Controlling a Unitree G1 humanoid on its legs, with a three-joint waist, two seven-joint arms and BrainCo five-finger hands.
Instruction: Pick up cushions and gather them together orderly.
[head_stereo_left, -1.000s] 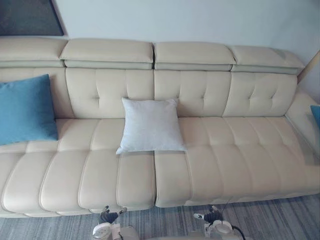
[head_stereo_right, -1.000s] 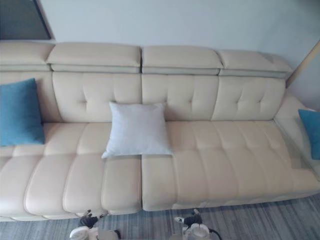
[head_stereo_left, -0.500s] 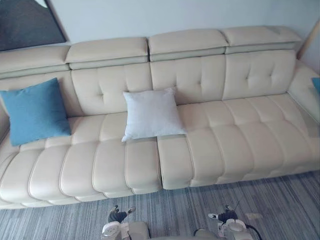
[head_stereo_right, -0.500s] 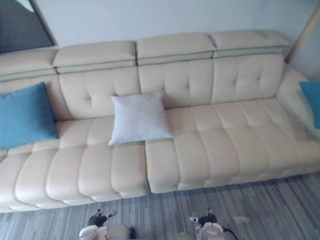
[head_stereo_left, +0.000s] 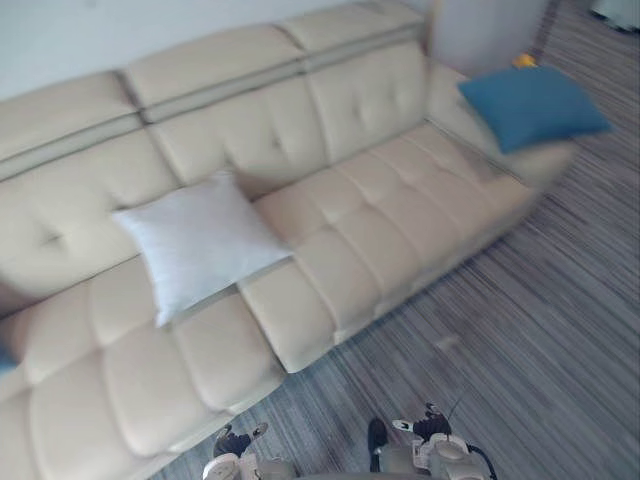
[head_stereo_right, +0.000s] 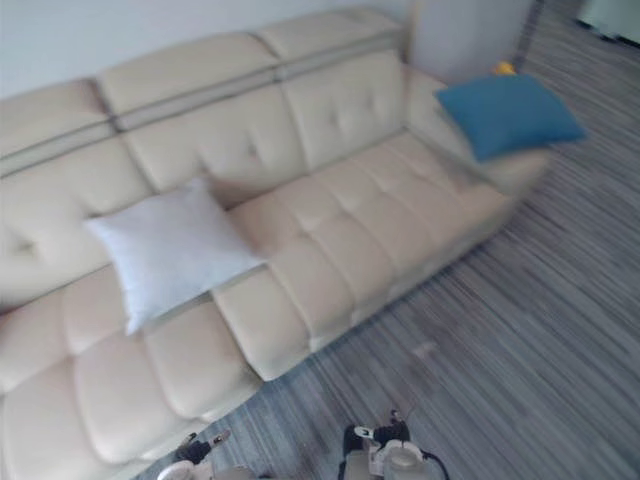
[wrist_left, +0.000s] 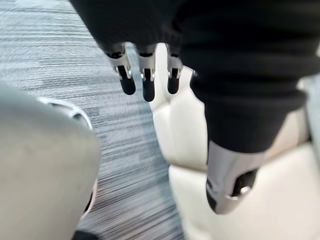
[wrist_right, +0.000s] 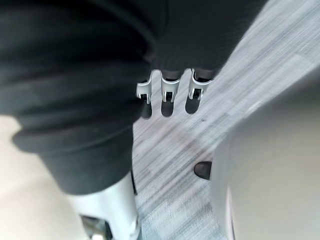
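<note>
Cushions are seen in three places on a cream leather sofa (head_stereo_left: 390, 230). A pale grey cushion (head_stereo_left: 198, 243) is propped on the seat toward the robot's left, tilted back against the tufted backrest. A blue cushion (head_stereo_left: 532, 102) is laid on the armrest at the sofa's right end, well apart from the grey one (a small yellow object (head_stereo_left: 524, 61) is glimpsed just behind it, too small to be identified). Striped grey carpet (head_stereo_left: 540, 330) is spread in front of the sofa. The left hand (wrist_left: 144, 80) is held low over the carpet, close to the sofa's front edge. Its fingers are hung straight in a row, the thumb is set apart from them, and nothing is gripped. The right hand (wrist_right: 169, 97) is held likewise over the carpet, with its fingers straight, clear of the thumb, and empty. No cushion is touched by either hand.
</note>
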